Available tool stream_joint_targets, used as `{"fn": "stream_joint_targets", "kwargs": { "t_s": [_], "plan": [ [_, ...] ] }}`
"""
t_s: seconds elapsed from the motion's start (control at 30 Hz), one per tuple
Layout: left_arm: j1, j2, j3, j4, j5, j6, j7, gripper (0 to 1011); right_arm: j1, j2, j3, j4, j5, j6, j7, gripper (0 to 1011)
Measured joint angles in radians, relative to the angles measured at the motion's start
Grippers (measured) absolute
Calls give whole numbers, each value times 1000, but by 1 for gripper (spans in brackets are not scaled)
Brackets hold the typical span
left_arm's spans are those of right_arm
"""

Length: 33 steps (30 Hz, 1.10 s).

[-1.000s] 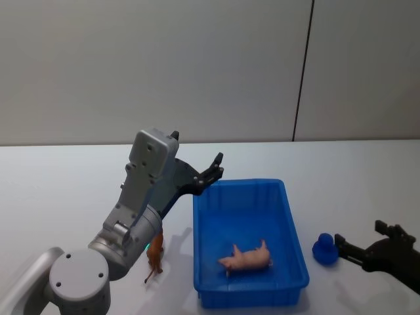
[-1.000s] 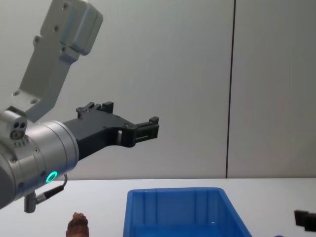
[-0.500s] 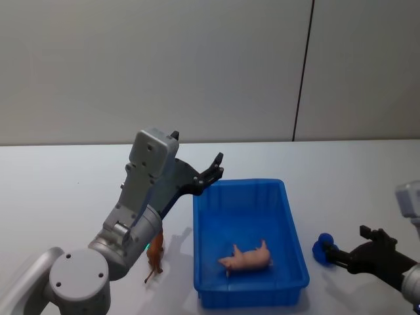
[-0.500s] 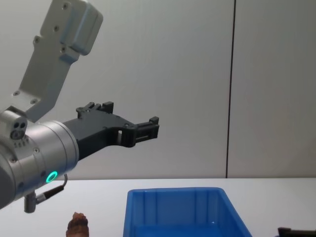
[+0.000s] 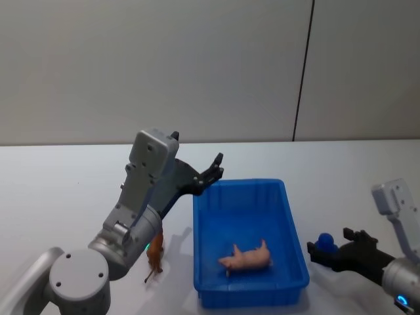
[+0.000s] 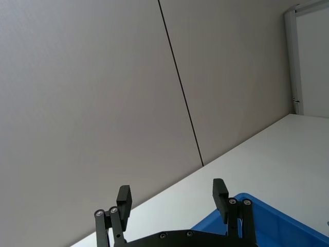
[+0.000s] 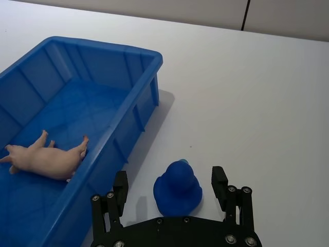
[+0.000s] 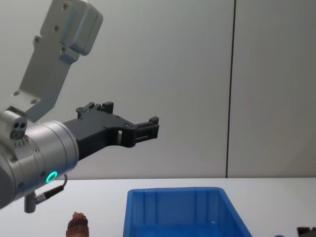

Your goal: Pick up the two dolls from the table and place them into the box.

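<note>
The pale pink doll lies on its side on the floor of the blue box, in the near half, with its legs sticking out; the right wrist view shows it close to the box's right wall. The reddish-brown doll stands on the white table to the left of the box, near its near-left corner and apart from the wall. It is partly hidden behind the left arm, and in the chest view its top pokes up left of the box.

The left gripper hangs high in the air over the far-left corner of the box. Its fingers are spread wide with nothing between them, and it points toward the far wall.

The right gripper is low over the table on the right of the box, by its near-right corner. Its fingers are released and stand on either side of a small blue toy that sits on the table, with a gap showing on each side. That blue toy is just beside the box's right wall but not touching it.
</note>
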Motion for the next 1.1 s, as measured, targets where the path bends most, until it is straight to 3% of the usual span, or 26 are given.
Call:
{"fn": "stream_joint_targets", "kwargs": {
  "t_s": [0.6, 0.9, 1.1],
  "plan": [
    [0, 0, 0, 0, 0, 0, 0, 1001, 69, -40, -24, 110, -34, 6, 23, 979],
    [0, 0, 0, 0, 0, 0, 0, 1001, 79, -46, -28, 127, -41, 9, 24, 782],
    [0, 0, 0, 0, 0, 0, 0, 1001, 82, -48, -30, 133, -43, 10, 24, 560]
  ]
}}
